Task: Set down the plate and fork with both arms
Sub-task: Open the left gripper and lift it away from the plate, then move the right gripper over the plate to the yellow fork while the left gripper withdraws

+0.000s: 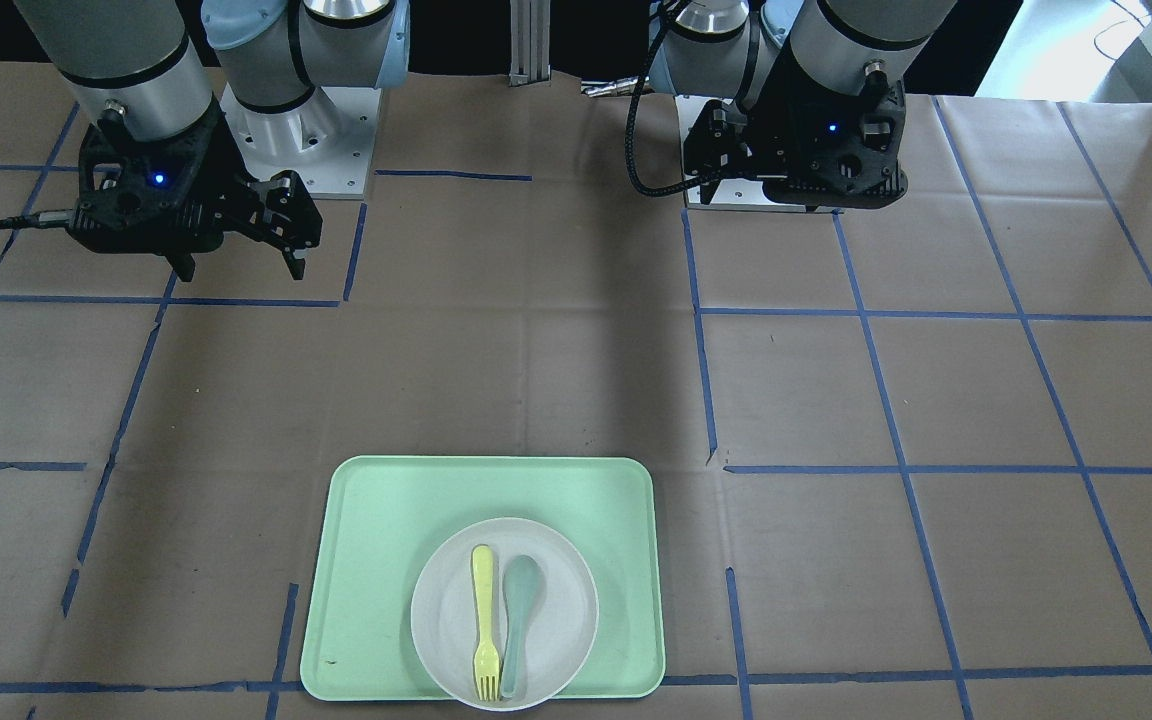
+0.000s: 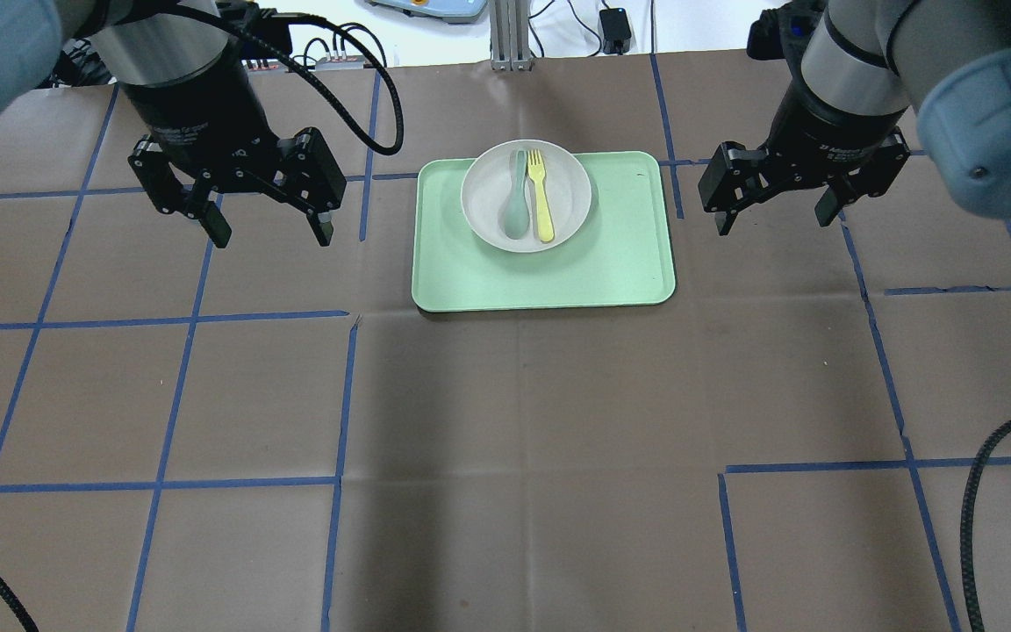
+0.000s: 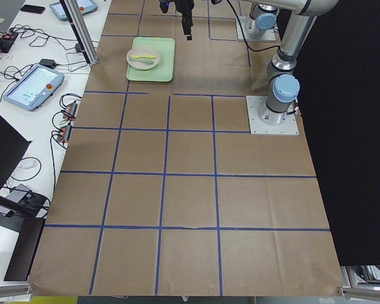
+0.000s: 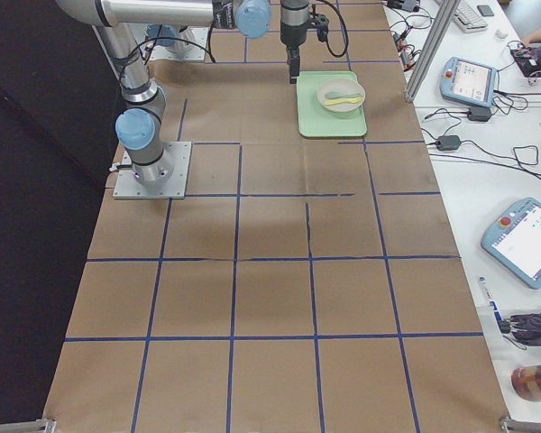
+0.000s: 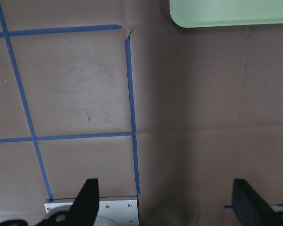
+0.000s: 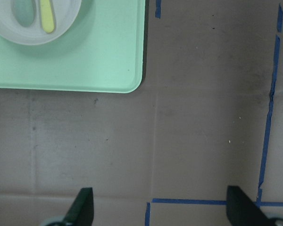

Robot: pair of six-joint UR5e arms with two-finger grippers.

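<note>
Resting on plate (image 2: pixel 483 189), fork (image 2: pixel 541 197) far from left gripper (image 2: pixel 272 235) and right gripper (image 2: pixel 773 219), both spread.

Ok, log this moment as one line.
left hand: open, empty | right hand: open, empty | plate: on tray | fork: on plate, beside spoon

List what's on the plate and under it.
On the plate: the fork and a grey-green spoon, side by side. Under it: the green tray, whose covered patch cannot be seen.
</note>
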